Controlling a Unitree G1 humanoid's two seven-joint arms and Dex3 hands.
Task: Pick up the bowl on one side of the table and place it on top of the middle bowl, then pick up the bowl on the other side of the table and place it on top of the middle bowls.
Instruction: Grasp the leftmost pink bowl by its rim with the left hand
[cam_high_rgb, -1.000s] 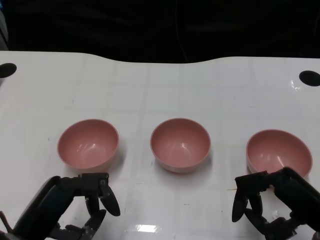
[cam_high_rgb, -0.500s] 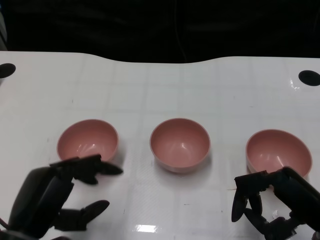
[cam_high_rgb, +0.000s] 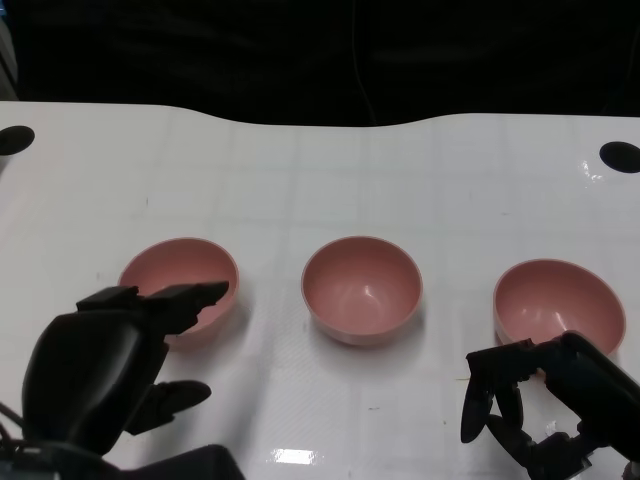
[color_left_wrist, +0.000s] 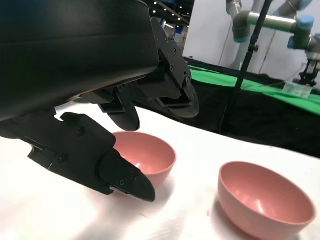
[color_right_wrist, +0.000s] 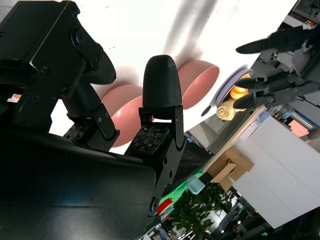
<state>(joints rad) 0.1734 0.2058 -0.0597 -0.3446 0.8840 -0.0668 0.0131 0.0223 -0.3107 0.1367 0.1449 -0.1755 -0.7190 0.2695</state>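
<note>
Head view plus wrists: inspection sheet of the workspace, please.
Surface: white table with a faint grid, a black round mark near each far corner.
Job's things: left bowl, middle bowl and right bowl, all pink, upright, in one row, apart, none stacked.
Clutter: nothing seen.
Hands: left hand open, fingers spread over the left bowl's near rim, contact not clear; right hand nearly closed, just short of the right bowl, holding nothing.
Cables: a thin dark line runs down the black backdrop.
Surroundings: the wrist views show another robot arm, green cloth and a plant.
</note>
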